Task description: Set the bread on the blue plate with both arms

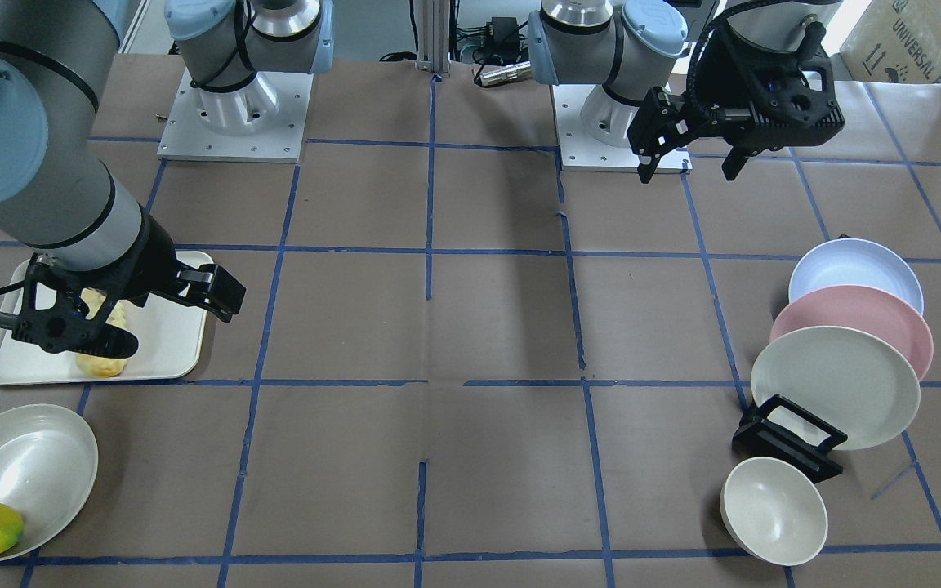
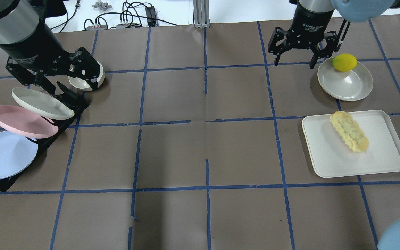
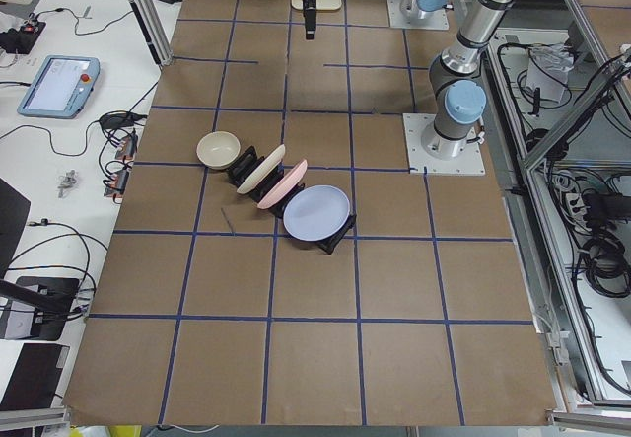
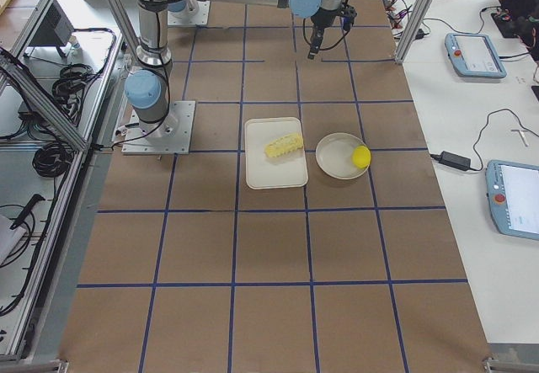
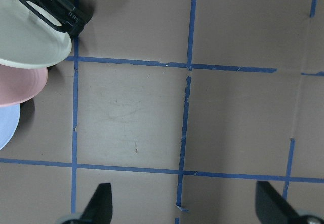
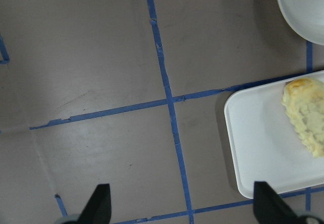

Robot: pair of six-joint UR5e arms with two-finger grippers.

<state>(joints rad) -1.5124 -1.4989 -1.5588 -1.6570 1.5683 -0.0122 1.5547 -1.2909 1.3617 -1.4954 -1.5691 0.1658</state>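
The bread (image 2: 348, 131) lies diagonally on a white tray (image 2: 377, 156); it also shows in the right wrist view (image 6: 306, 118) and the exterior right view (image 4: 284, 146). The blue plate (image 2: 3, 154) leans in a black rack (image 2: 64, 111) at the left, and it shows in the front view (image 1: 854, 269) too. My left gripper (image 2: 69, 81) hangs open and empty above the open table to the right of the rack. My right gripper (image 2: 295, 64) hangs open and empty above the table just left of the tray. In the front view it (image 1: 176, 327) covers part of the bread (image 1: 103, 363).
A pink plate (image 2: 23, 121) and a cream-white plate (image 2: 42, 103) lean in the same rack. A small cream bowl (image 2: 83, 83) stands past the rack. A lemon (image 2: 344, 62) sits in a shallow cream bowl (image 2: 346, 83) behind the tray.
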